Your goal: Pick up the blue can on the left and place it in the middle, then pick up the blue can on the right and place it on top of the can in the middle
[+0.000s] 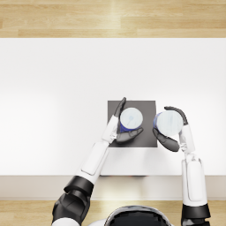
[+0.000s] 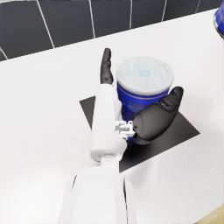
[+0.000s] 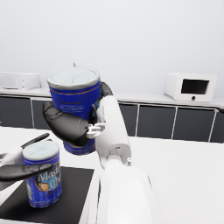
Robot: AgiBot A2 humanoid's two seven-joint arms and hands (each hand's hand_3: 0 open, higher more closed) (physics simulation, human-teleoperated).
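One blue can with a pale lid stands upright on the dark square mat in the middle of the white table. My left hand cups it loosely: the straight fingers lie along one side and the thumb sits in front, without a firm grip. The left wrist view shows this can on the mat. My right hand grips the second blue can, raised off the table just right of the mat. The right wrist view shows the held can above and beside the standing can.
The white table stretches wide to the left and back, with a wooden floor strip beyond its far edge. A dark counter with a white microwave lines the wall behind.
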